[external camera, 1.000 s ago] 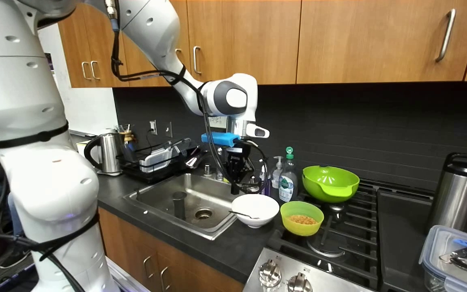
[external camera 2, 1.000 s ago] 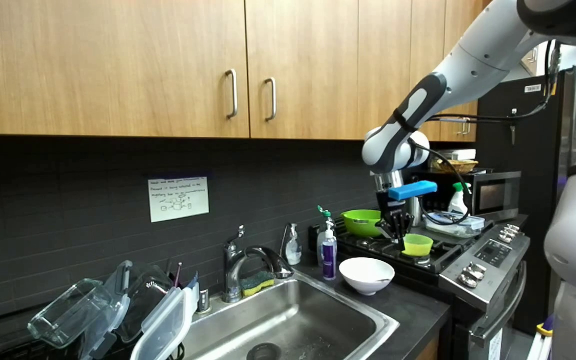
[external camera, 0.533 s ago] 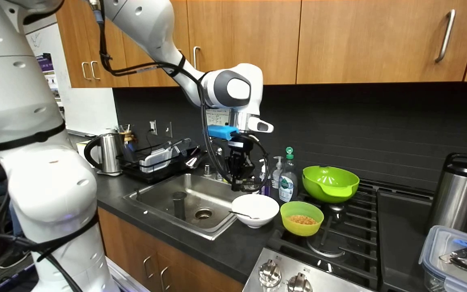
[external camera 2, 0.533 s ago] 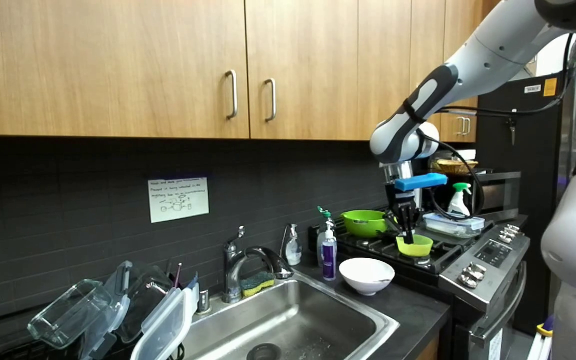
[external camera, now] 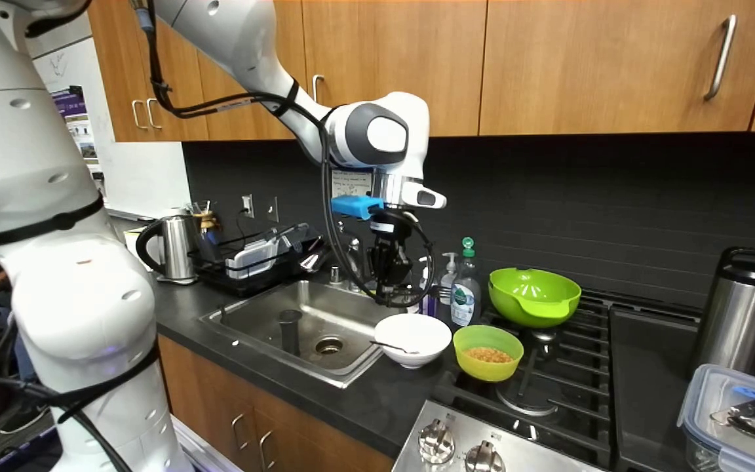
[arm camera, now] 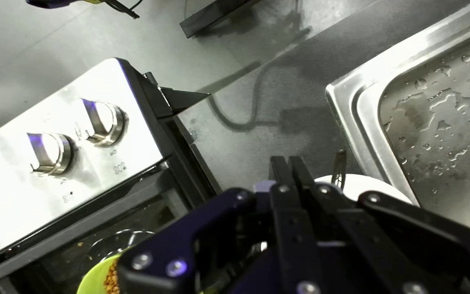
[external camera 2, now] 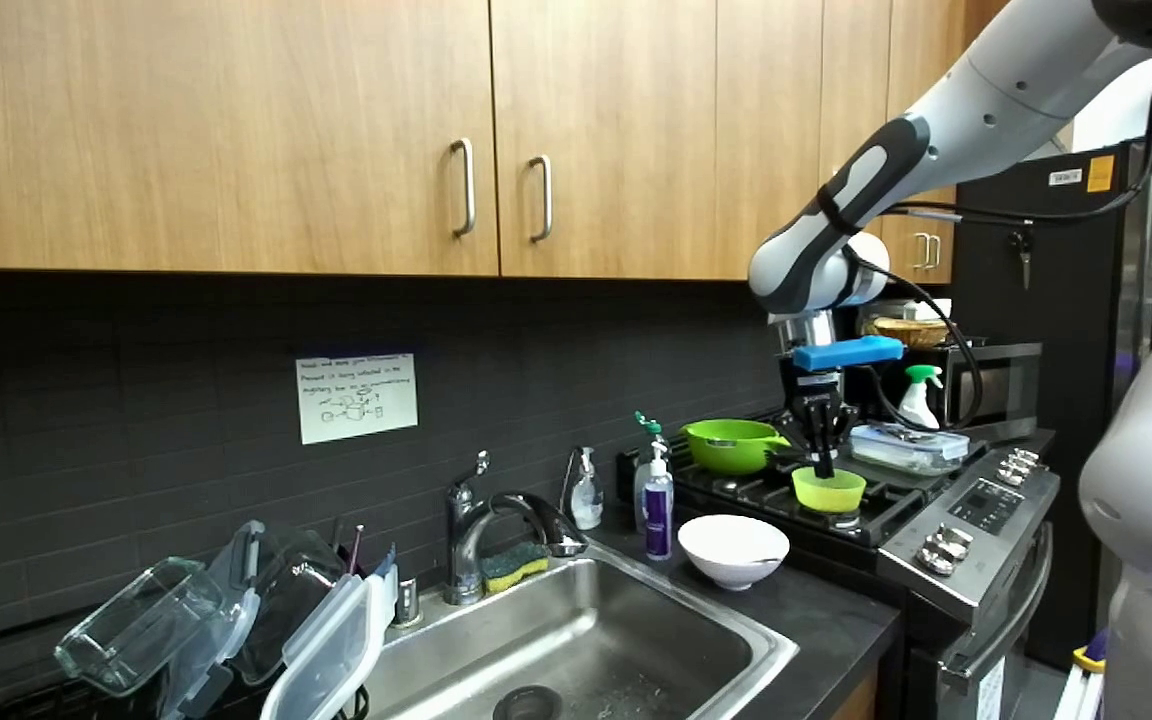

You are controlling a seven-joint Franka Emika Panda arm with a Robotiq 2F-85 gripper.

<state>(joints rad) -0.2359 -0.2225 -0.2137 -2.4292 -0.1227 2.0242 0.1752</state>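
Observation:
My gripper [external camera: 385, 292] hangs above the counter by the sink; in the other views it shows too [external camera 2: 823, 466] [arm camera: 285, 160]. Its black fingers are nearly together with a dark fork held between them. It touches nothing else that I can see. A white bowl [external camera: 420, 330] [external camera 2: 731, 548] stands on the counter below it, partly hidden behind the fingers in the wrist view [arm camera: 371, 187]. A utensil handle [external camera: 387, 345] [arm camera: 340, 165] sticks out over its rim. A yellow-green bowl [external camera: 499, 372] [external camera 2: 828, 494] [arm camera: 90, 279] with orange-brown grains [external camera: 487, 354] stands on the stove.
A larger green bowl [external camera: 538, 314] stands farther back on the stove. Soap bottles [external camera: 464, 298] stand beside it. The sink [external camera: 341, 379], faucet [external camera 2: 516, 515] and dish rack [external camera: 253, 259] lie to one side. A steel thermos [external camera: 735, 321] and lidded container [external camera: 721, 426] stand beyond the burners.
The arm has risen, lifting the gripper higher; in an exterior view it has also shifted right. The fingers show no clear change, and the bowls have stayed in place.

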